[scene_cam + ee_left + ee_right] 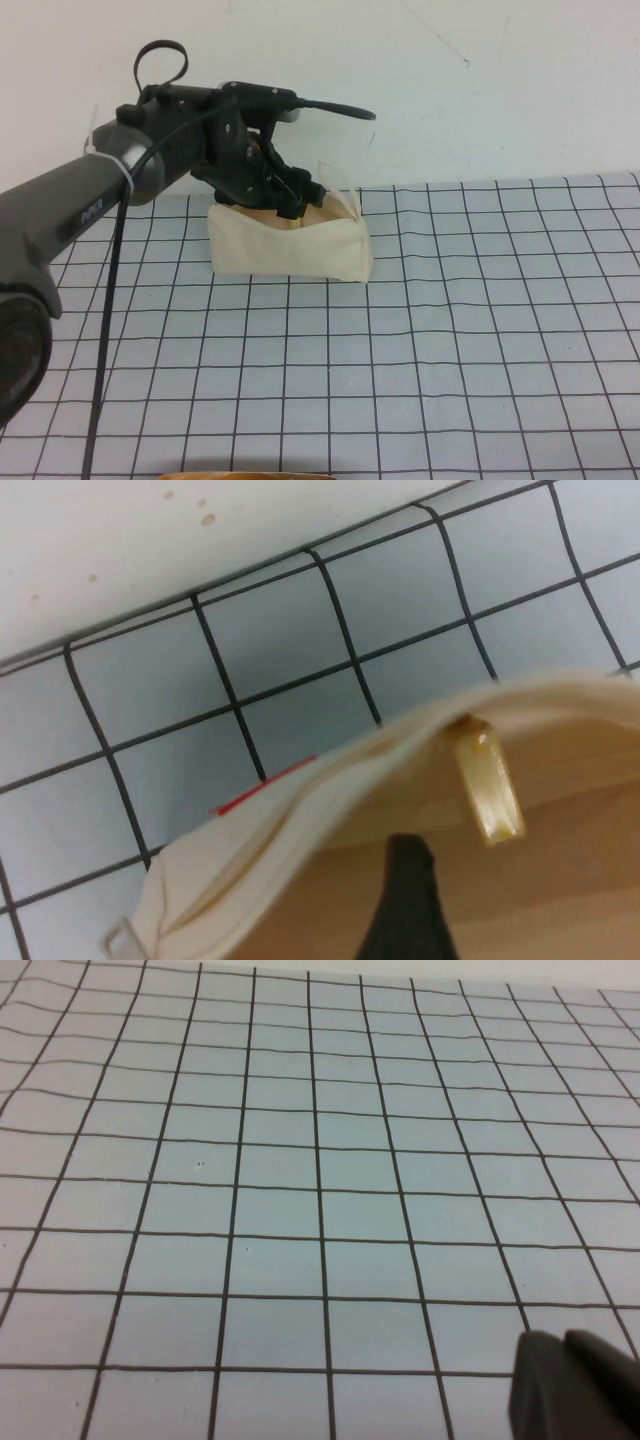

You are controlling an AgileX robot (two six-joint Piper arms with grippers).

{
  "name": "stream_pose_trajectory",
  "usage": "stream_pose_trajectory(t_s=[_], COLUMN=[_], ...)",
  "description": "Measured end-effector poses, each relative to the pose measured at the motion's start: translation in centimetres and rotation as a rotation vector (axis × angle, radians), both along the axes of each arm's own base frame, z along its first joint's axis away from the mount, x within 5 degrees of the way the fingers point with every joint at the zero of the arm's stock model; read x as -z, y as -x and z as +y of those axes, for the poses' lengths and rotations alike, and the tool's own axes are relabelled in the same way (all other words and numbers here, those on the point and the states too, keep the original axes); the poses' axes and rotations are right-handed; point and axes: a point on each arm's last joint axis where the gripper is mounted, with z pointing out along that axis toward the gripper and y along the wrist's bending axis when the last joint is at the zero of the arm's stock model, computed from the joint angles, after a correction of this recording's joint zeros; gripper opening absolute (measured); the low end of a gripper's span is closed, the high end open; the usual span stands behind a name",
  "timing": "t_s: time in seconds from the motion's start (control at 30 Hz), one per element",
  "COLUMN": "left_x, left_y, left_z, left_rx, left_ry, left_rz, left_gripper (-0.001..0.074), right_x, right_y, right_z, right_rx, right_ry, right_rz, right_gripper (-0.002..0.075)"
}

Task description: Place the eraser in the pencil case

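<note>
Gridded table (480, 340), bearing the cream pencil case (290, 250) near its far edge, mouth gaping. Left gripper (290, 205) dipped into that mouth, fingers mostly open; right gripper (575, 1385) low over bare grid, fingers shut. Eraser (490, 785) inside the case, against the lining.

wall (480, 90) — plain white, scuffed | table (480, 380) — pale grey, black grid lines

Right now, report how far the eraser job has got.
Done: the left gripper is at the open mouth of the pencil case on the grid mat. The eraser sits inside the opening against the lining. Left: withdraw the arm. The right gripper hangs over bare mat.
</note>
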Motion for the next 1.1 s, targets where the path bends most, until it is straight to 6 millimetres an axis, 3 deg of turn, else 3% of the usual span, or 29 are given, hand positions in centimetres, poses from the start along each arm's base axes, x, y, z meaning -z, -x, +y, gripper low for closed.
stream_pose_trajectory(t_s=[0.07, 0.13, 0.33, 0.47, 0.53, 0.8, 1.1], left_x=[0.0, -0.6, -6.5, -10.1, -10.6, -13.8, -13.0], left_y=[0.2, 0.6, 3.8, 7.2, 9.4, 21.4, 35.6], left_z=[0.0, 0.2, 1.6, 2.8, 3.3, 6.8, 12.1], left_rx=[0.002, 0.007, 0.118, 0.149, 0.158, 0.115, 0.075], left_ry=[-0.005, -0.019, -0.128, -0.136, -0.114, 0.114, 0.247], left_rz=[0.018, 0.040, 0.030, 0.002, 0.005, -0.213, -0.541], left_gripper=[0.0470, 0.0445, 0.0094, 0.0019, 0.0008, 0.0000, 0.0000], right_x=[0.0, 0.0, 0.0, 0.0, 0.0, 0.0, 0.0], right_y=[0.0, 0.0, 0.0, 0.0, 0.0, 0.0, 0.0], right_z=[0.0, 0.0, 0.0, 0.0, 0.0, 0.0, 0.0], right_rx=[0.000, 0.000, 0.000, 0.000, 0.000, 0.000, 0.000], right_ry=[0.000, 0.000, 0.000, 0.000, 0.000, 0.000, 0.000], right_rz=[0.000, 0.000, 0.000, 0.000, 0.000, 0.000, 0.000], right_gripper=[-0.0001, -0.0001, -0.0001, -0.0001, -0.0001, -0.0001, -0.0001])
